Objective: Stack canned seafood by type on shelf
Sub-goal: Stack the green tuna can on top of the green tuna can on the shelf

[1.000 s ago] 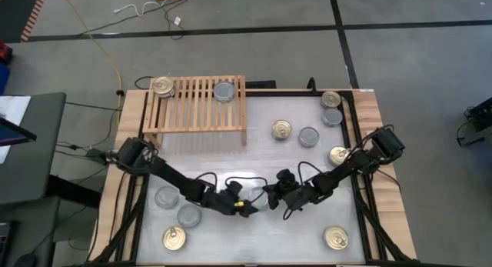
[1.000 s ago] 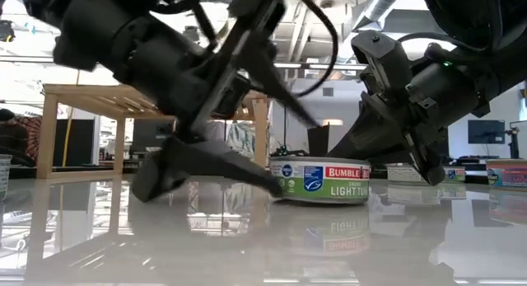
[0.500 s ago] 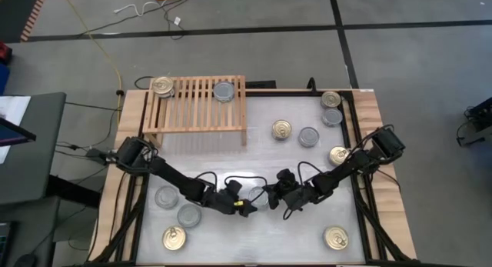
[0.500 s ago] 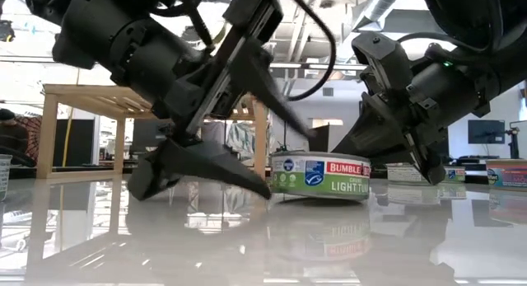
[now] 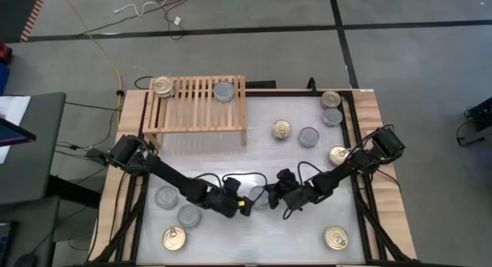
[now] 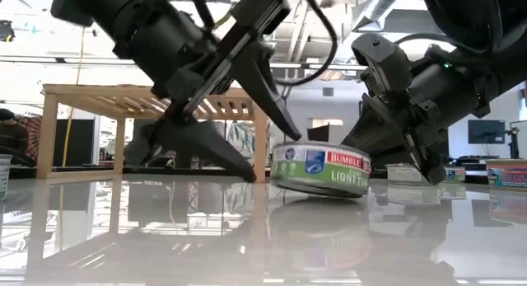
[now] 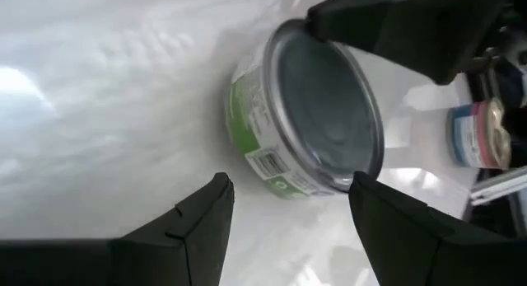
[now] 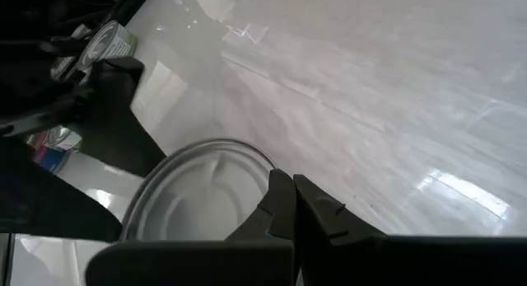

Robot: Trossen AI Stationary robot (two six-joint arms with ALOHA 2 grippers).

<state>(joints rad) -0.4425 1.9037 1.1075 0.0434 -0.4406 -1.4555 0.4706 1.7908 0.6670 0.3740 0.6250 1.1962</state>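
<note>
The risk here is the tuna tin [image 6: 321,169] slipping away: in the low view it sits tilted, one edge lifted off the white surface [image 6: 247,236], and only a fingertip of the left claw [image 6: 251,150] seems to meet its rim. A further nudge could flip it or skid it toward the right claw [image 6: 412,146], whose fingers are pressed together with their tips at the tin's far edge, gripping nothing.

The left claw stands spread, clamped on nothing; in its wrist view the tin [image 7: 317,121] lies just beyond the 2 fingers [image 7: 198,216], not between them. In the high view the tin [image 5: 260,198] lies lower centre, between both claws, well apart from the shelf [image 5: 196,105] at upper left.
</note>
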